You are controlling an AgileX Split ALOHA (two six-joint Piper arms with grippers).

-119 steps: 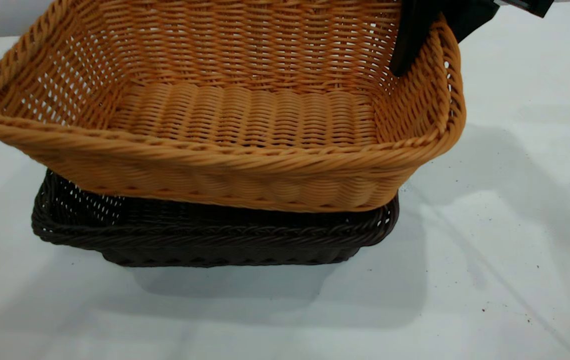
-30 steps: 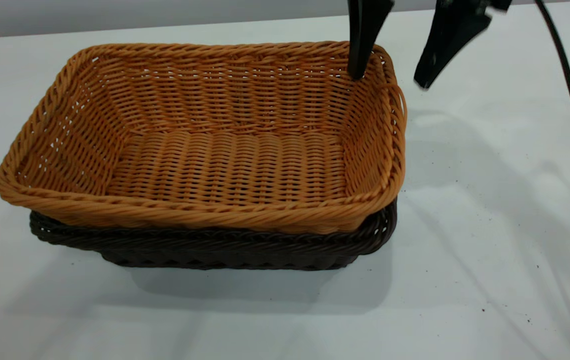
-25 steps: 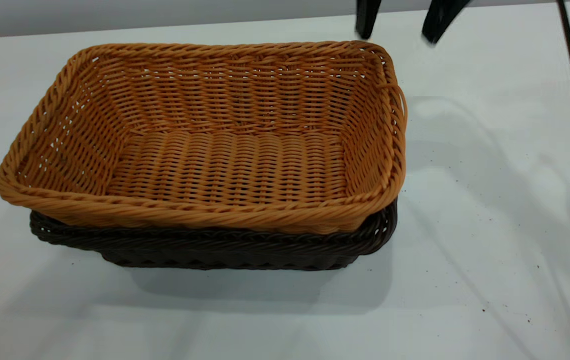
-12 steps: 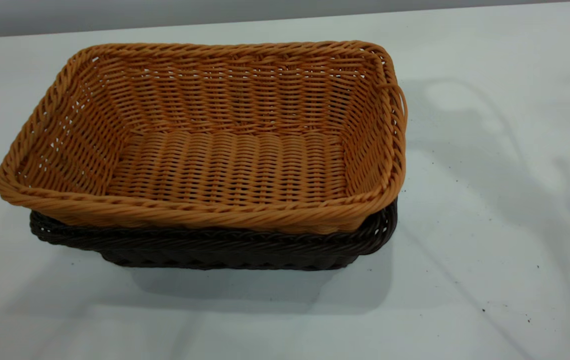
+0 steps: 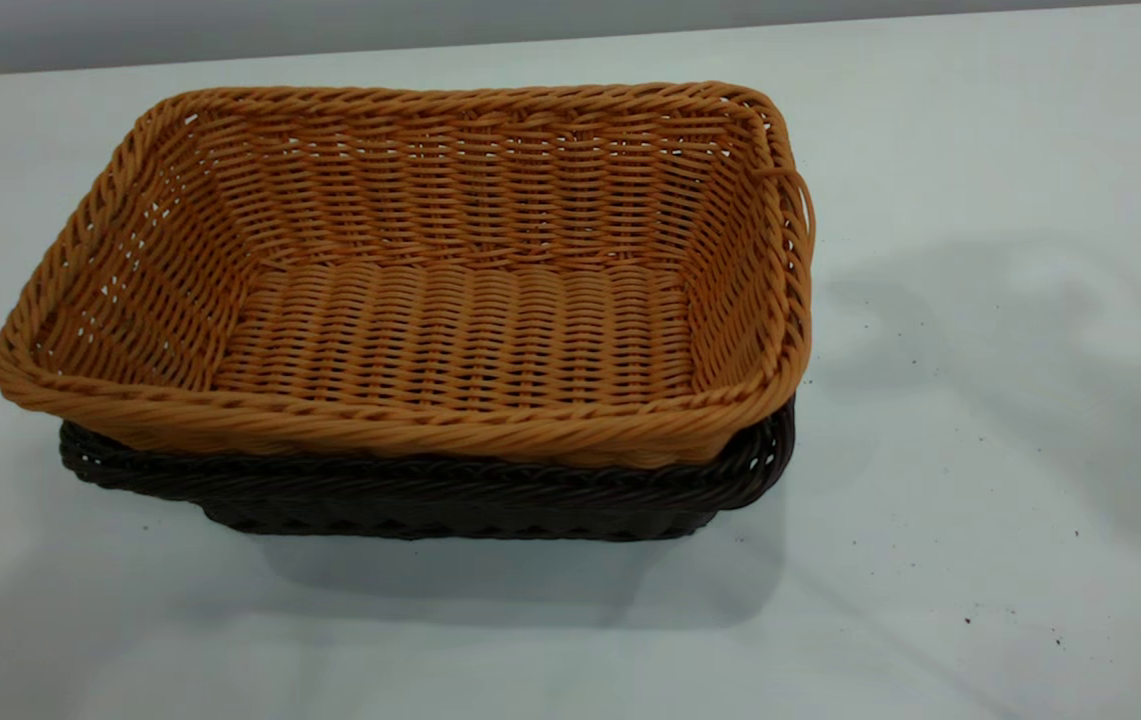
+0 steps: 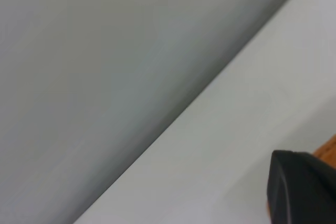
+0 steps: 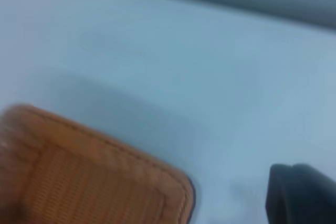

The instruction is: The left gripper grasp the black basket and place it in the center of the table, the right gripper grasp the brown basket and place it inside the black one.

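The brown basket (image 5: pixel 450 290) sits nested inside the black basket (image 5: pixel 450 495) on the white table (image 5: pixel 980 450), a little left of the middle. Only the black basket's rim and lower wall show under it. Neither gripper is in the exterior view. In the left wrist view one black finger (image 6: pixel 302 190) shows at the edge, apart from its mate, with a sliver of the brown basket (image 6: pixel 329 146) behind it. In the right wrist view one black finger (image 7: pixel 302 195) shows, clear of the brown basket's corner (image 7: pixel 94 177). Both grippers are empty.
The grey back wall (image 5: pixel 330 20) runs along the table's far edge. Bare tabletop with tiny dark specks lies to the right of the baskets (image 5: pixel 1030 560) and in front of them. A soft shadow falls on the table at the right.
The right gripper let go of the brown basket, now resting in the black one, then rose with its fingers apart and left the exterior view. The baskets have stayed still for the last second.
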